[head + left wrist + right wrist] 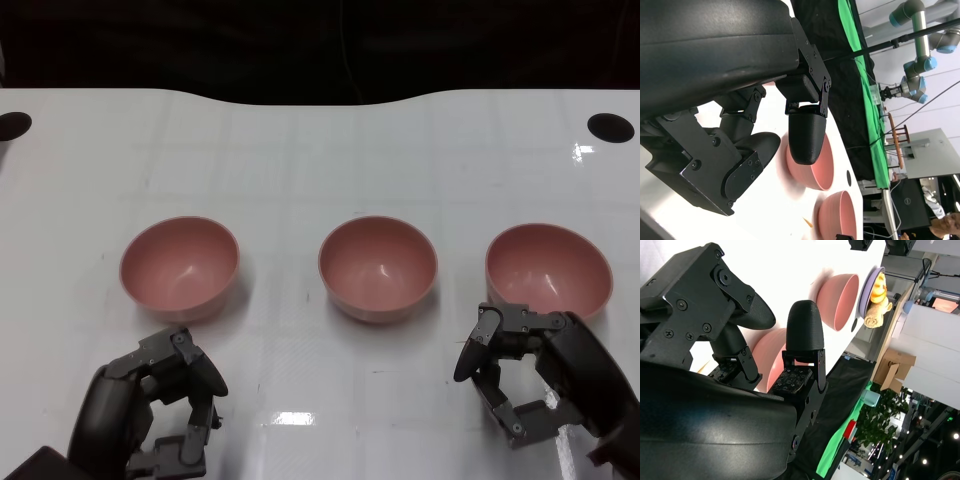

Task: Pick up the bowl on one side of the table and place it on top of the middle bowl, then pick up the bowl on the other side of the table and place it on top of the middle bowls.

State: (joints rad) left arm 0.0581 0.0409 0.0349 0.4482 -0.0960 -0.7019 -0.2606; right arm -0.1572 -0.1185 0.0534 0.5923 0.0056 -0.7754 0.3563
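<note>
Three pink bowls stand in a row on the white table (300, 150): the left bowl (180, 266), the middle bowl (378, 268) and the right bowl (548, 268). My left hand (155, 410) hovers in front of the left bowl with its fingers closed, holding nothing. My right hand (535, 375) sits just in front of the right bowl. Its fingers are closed and empty, and its upper fingertips are close to the bowl's near wall. In the left wrist view a pink bowl (815, 167) shows past my left hand (735, 105). In the right wrist view a pink bowl (767, 360) lies behind my right hand (740, 390).
Two black round holes mark the table's far corners, one at the left (12, 125) and one at the right (610, 127). A purple plate with yellow items (875, 295) lies beyond a farther bowl (840, 297). Grey robot arms (920, 50) stand off the table.
</note>
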